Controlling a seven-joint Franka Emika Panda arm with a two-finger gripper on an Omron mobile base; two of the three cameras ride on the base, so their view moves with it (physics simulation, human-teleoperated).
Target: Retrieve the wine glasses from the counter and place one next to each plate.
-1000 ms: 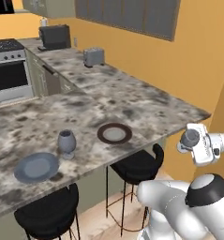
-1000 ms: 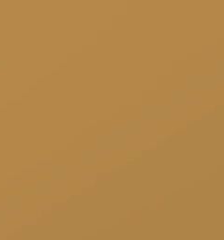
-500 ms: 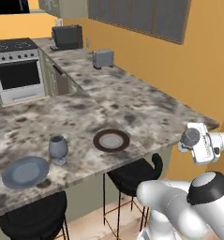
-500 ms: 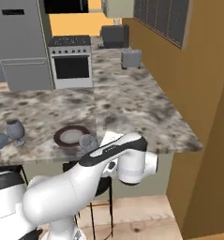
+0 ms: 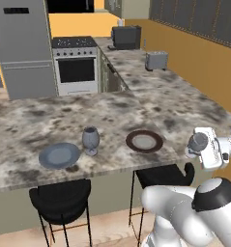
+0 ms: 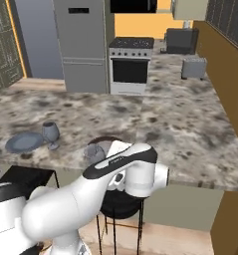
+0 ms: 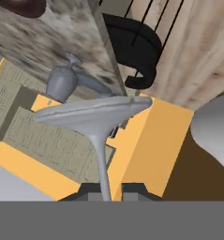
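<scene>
Left base view: the mottled grey and brown stone bar top point(image 5: 49, 120) carries a round blue-grey plate point(image 5: 59, 156) with nothing on it, and just to its right stands the larger dark grey goblet with a round bowl point(image 5: 91, 140), upright and empty. Further right lies the round plate with a dark brown rim and grey centre point(image 5: 144, 141), also bare. Black stools point(image 5: 61, 197) sit under the near edge. The white arm rises at lower right, its hand at the bar top's right end with the gripper point(image 5: 198, 143) holding something round and grey, probably the bowl of the paler glass, though the shape is hard to read here.

Right base view: the same blue-grey plate point(image 6: 24, 142) and dark goblet point(image 6: 51, 134) stand side by side at left. The bent white forearm crosses in front of the brown-rimmed plate point(image 6: 106, 141), and a pale grey rounded glass point(image 6: 94, 152) shows at the wrist end.

Hand view: the two dark fingertips point(image 7: 91, 191) are pinched together on the thin stem of the slim, pale translucent wine glass point(image 7: 97, 114), whose wide flat foot spreads above the gripper point(image 7: 105, 192). Beyond it the dark goblet point(image 7: 62, 82) and a black stool point(image 7: 132, 49) appear tilted, the camera rolled well over.
</scene>
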